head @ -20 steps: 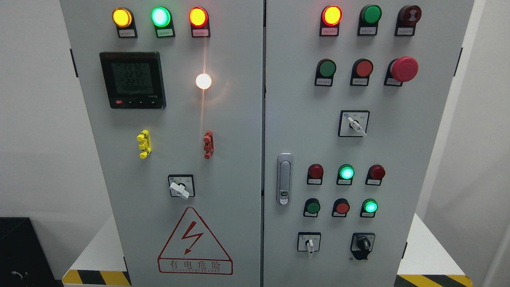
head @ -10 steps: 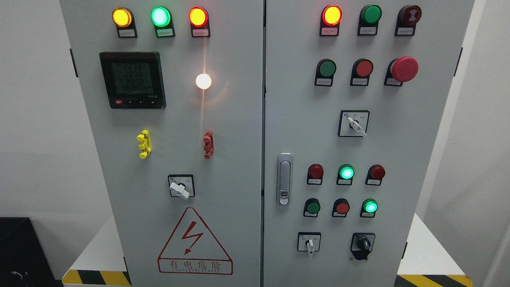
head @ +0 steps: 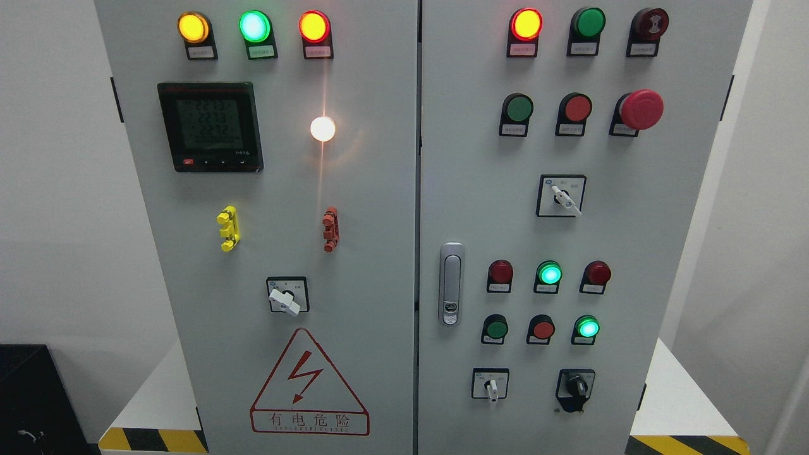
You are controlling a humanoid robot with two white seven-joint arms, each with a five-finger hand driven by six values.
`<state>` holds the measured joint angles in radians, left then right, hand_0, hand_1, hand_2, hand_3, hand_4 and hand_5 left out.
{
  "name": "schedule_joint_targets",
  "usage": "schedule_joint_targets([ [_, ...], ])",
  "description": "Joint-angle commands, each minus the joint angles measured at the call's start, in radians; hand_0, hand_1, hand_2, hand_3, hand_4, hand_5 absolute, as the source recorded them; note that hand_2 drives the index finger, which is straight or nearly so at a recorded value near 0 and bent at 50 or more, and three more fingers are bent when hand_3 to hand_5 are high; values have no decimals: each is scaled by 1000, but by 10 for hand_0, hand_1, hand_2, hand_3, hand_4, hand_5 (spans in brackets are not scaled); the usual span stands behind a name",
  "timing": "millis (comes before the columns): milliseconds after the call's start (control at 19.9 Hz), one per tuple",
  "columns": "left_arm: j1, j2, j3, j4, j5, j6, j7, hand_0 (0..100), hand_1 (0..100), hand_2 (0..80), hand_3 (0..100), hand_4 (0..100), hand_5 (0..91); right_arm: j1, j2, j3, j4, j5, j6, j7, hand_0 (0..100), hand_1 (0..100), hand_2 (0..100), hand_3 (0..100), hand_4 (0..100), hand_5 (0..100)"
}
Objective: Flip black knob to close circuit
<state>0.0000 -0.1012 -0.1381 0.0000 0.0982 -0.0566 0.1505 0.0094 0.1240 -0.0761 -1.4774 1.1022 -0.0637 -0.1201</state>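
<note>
Knob: black knob [head: 576,385] sits lower right of the frame on the right cabinet door [head: 657,253], just right of a white selector [head: 491,387]. Neither hand is in view, so I can't tell their state. I'd approach low, pinch the knob squarely, twist, and avoid the green lamp [head: 588,328] above.
</note>
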Motion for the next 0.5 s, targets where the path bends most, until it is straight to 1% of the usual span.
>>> schedule_joint_targets([
  [0, 23, 0, 0, -29, 0, 0, 0, 120, 556, 0, 0, 0, 0, -29, 2, -5, -101, 82, 34, 0, 0, 57, 886, 1000, 984, 1000],
  [100, 23, 0, 0, -29, 0, 0, 0, 120, 556, 0, 0, 0, 0, -43, 2, -4, -106, 84, 65, 3, 0, 47, 888, 1000, 985, 1000],
  [452, 23, 0, 0, -29, 0, 0, 0, 120, 556, 0, 0, 0, 0, -118, 2, -2, -103, 109, 113, 25, 0, 40, 884, 1000, 987, 1000],
])
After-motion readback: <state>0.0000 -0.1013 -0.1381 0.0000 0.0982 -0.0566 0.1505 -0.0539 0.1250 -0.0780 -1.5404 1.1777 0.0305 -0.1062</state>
